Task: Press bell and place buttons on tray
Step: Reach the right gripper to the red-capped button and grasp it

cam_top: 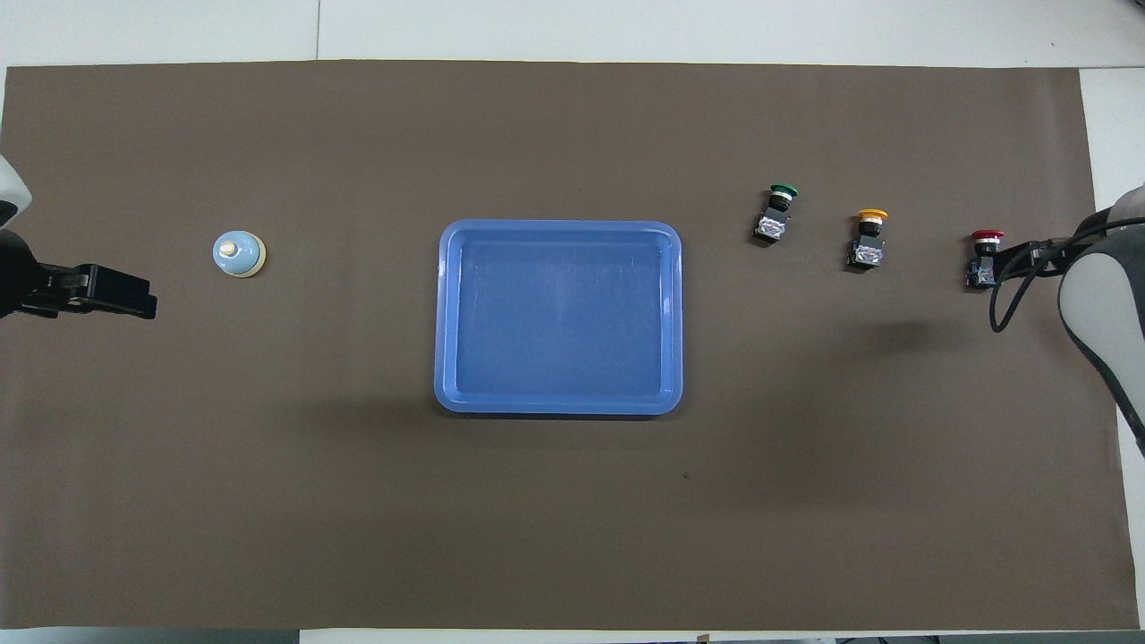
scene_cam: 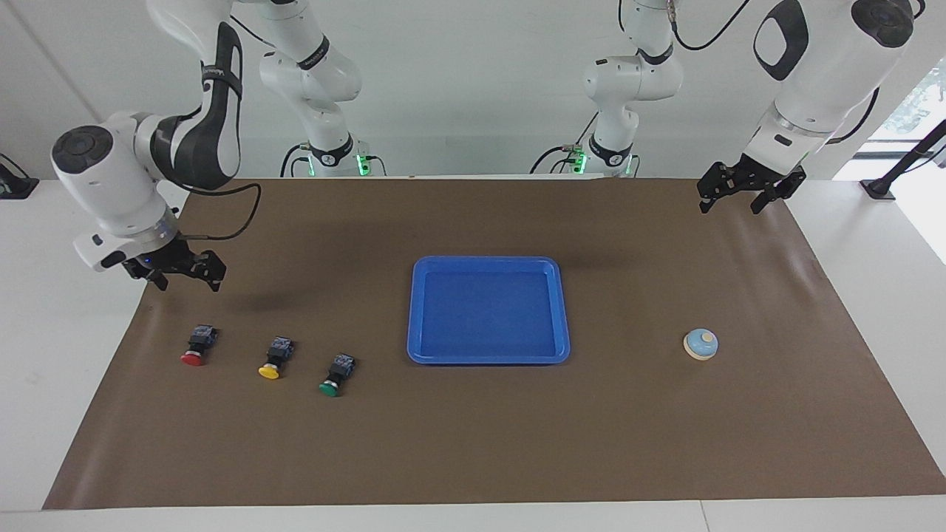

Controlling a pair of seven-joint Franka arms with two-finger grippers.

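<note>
The bright-blue tray (scene_cam: 488, 261) lies empty at the middle of the brown mat; it also shows in the overhead view (cam_top: 559, 227). The light-blue bell (scene_cam: 701, 344) (cam_top: 239, 254) stands toward the left arm's end. The red button (scene_cam: 195, 350) (cam_top: 983, 259), yellow button (scene_cam: 273, 362) (cam_top: 869, 240) and green button (scene_cam: 335, 377) (cam_top: 776, 213) lie on their sides in a row toward the right arm's end. My right gripper (scene_cam: 186, 278) hangs open and empty over the mat close to the red button. My left gripper (scene_cam: 733, 202) (cam_top: 134, 302) hangs open and empty over the mat's edge at its own end.
The brown mat (scene_cam: 473, 443) covers most of the white table. The right arm's wrist (cam_top: 1105, 295) overhangs the mat's edge beside the red button.
</note>
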